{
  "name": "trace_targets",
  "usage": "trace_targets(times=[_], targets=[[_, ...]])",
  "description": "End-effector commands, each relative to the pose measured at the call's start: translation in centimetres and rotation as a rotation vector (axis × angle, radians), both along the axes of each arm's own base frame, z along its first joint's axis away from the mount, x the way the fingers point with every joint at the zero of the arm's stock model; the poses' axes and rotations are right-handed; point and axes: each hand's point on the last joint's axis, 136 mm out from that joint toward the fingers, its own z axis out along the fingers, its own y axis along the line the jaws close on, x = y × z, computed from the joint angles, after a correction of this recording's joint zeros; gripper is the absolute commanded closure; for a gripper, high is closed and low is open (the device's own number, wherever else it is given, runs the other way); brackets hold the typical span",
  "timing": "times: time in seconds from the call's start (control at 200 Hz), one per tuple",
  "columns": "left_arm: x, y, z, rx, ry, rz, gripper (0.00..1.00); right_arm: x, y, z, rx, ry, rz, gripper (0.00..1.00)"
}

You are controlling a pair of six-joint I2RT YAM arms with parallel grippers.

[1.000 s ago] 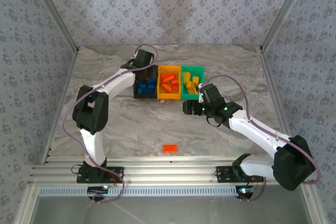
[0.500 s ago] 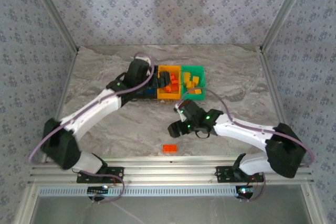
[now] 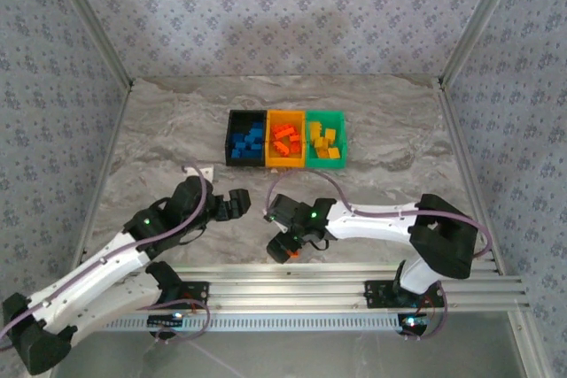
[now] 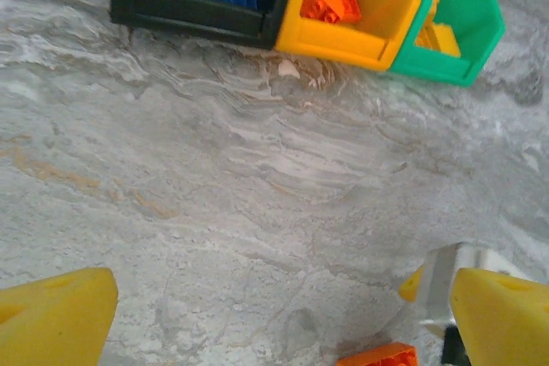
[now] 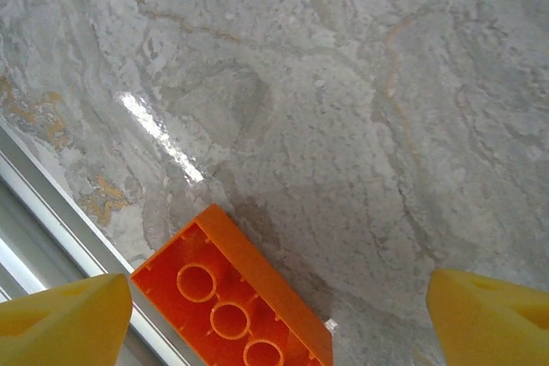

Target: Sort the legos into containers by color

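– well, where's the loose orange lego (image 5: 232,308)?
– by the table's (image 3: 168,130) near edge, ungrasped between the spread fingers of the right gripper (image 3: 285,243).
– left gripper (image 4: 279,315)?
– released, empty. containers (image 3: 285,164) sit far-middle.

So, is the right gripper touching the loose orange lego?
Cannot tell. In the right wrist view one fingertip borders the orange lego, but its height is unclear.

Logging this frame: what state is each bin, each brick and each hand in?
black bin: holds blue bricks
yellow-orange bin: holds orange bricks
green bin: holds yellow bricks
loose orange brick: lying on the table by its near edge, not gripped
left hand: open, empty, over bare table
right hand: open, over the loose orange brick, not closed on it
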Motion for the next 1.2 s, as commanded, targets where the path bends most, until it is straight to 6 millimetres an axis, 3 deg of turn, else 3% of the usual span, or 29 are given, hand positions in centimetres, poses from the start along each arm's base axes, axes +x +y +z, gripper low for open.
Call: trace_targets(times=[0.0, 0.31, 0.415, 0.56, 0.71, 0.79, 0.89, 1.049, 1.194], targets=[[0.2, 1.3, 1.1, 0.01, -0.018, 0.068, 0.01, -0.9, -0.2, -0.4, -0.073, 0.005, 0.073, 0.11], [1.4, 2.1, 4.3, 0.091, -0.073, 0.077, 0.0, -1.2, -2.3, -2.8, -0.255, -0.015, 0.116, 0.19], [1.7, 2.2, 5.0, 0.106, -0.081, 0.077, 0.01, -1.4, -1.9, -3.2, -0.252, 0.001, 0.12, 0.31], [2.0, 2.4, 6.0, 0.108, -0.104, 0.081, 0.01, -1.3, -1.7, -3.2, -0.234, 0.013, 0.107, 0.56], [2.0, 2.8, 6.6, 0.107, -0.126, 0.091, 0.01, -0.1, -0.3, -1.5, -0.136, -0.023, 0.074, 0.67], [2.0, 3.2, 6.4, 0.115, -0.132, 0.107, 0.01, 1.5, 0.3, 0.4, -0.067, -0.051, 0.024, 0.7], [1.9, 3.7, 5.4, 0.123, -0.123, 0.123, 0.01, 4.6, 1.6, 4.4, 0.064, -0.109, -0.052, 0.71], [1.6, 4.1, 3.8, 0.115, -0.096, 0.147, 0.01, 12.0, 4.7, 11.5, 0.292, -0.194, -0.173, 0.71], [1.0, 4.4, 3.1, 0.091, -0.084, 0.158, 0.01, 18.0, 7.1, 12.9, 0.349, -0.212, -0.256, 0.71]])
